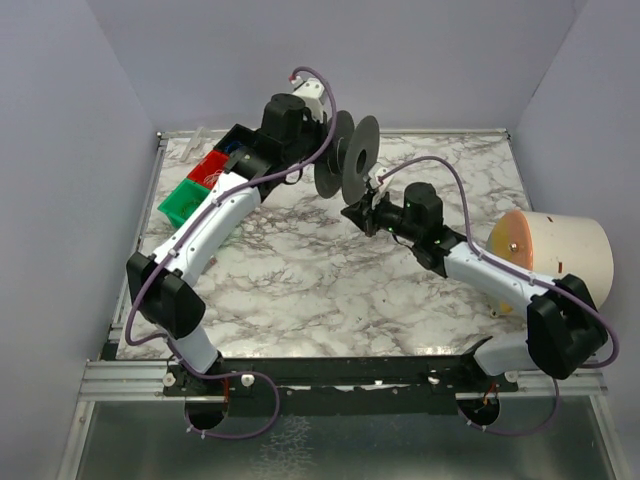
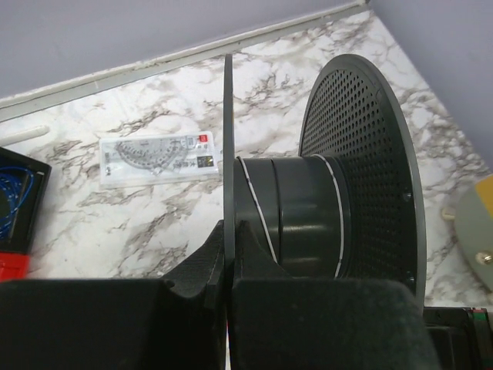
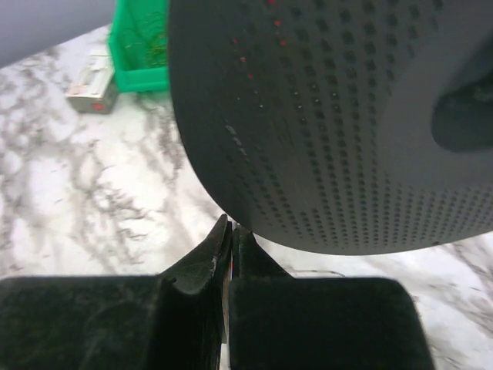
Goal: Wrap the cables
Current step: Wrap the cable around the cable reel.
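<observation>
A big black two-flanged spool (image 1: 362,150) is held up in the air over the back of the marble table. A thin pale cable (image 2: 248,193) runs in a few turns around its hub (image 2: 296,208). My left gripper (image 1: 322,140) comes in from the left and is shut on the rim of the spool's thin left flange (image 2: 228,239). My right gripper (image 1: 374,192) sits just in front of the perforated right flange (image 3: 331,116). Its jaws (image 3: 232,231) are shut, with a thin sliver of strand pinched between them. A short pale end sticks out past its tips in the top view.
Red bin (image 1: 210,168), green bin (image 1: 183,203) and a black box (image 1: 240,140) sit at the back left. A large cream cylinder (image 1: 560,250) lies at the right edge. A clear protractor pack (image 2: 158,158) lies behind the spool. Walls close in on three sides.
</observation>
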Tool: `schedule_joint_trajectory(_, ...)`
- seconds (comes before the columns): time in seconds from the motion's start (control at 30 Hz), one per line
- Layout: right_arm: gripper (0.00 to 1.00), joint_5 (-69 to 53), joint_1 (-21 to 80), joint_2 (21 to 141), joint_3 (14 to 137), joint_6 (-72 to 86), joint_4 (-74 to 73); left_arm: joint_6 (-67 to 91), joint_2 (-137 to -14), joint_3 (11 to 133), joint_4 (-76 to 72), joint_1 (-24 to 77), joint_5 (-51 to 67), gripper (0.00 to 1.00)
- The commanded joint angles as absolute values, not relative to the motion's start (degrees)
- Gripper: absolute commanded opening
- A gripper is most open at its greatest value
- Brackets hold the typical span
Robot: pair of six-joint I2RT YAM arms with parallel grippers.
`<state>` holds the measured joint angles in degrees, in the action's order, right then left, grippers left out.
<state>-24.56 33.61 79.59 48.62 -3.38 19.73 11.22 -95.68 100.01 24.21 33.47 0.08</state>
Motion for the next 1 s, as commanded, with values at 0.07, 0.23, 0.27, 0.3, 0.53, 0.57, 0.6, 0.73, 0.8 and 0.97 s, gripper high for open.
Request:
schedule_joint_trajectory(0.07,0.01,-8.86,34.14,76.98,44.53,-10.07,24.11,24.75,-91.68,99.33,12.06,28.57,15.31,0.00)
schedule_joint_trajectory(0.23,0.00,0.52,34.17,75.48,41.21,-14.58,30.45,33.09,-90.09,96.09,6.29,24.14,23.01,0.00)
schedule_joint_trajectory(0.27,0.00,3.20,34.19,75.43,40.75,-15.79,32.00,34.43,-89.63,95.27,5.06,23.68,24.33,0.00)
schedule_joint_trajectory(0.3,0.00,5.64,34.16,75.34,40.37,-17.12,33.84,35.65,-89.31,94.59,3.65,23.31,25.81,0.00)
schedule_joint_trajectory(0.53,0.00,19.50,34.13,76.59,37.76,-23.91,48.38,42.10,-87.73,90.79,-4.43,22.24,33.88,0.00)
schedule_joint_trajectory(0.57,0.00,20.33,34.09,76.84,37.60,-25.01,50.06,42.36,-87.62,90.53,-4.85,22.23,34.33,0.00)
schedule_joint_trajectory(0.6,0.00,21.11,34.17,77.13,37.54,-26.14,51.67,42.40,-87.53,90.26,-4.99,22.19,34.56,0.00)
schedule_joint_trajectory(0.73,0.00,24.31,34.03,78.65,37.47,-30.49,58.26,42.13,-87.05,89.47,-4.90,22.24,35.16,0.00)
schedule_joint_trajectory(0.8,0.00,24.63,34.06,79.51,36.67,-32.83,63.07,41.97,-86.78,89.09,-4.86,22.19,35.45,0.00)
schedule_joint_trajectory(0.97,0.00,24.31,34.09,80.26,36.23,-33.92,67.46,40.48,-86.35,88.49,-4.02,22.24,35.59,0.00)
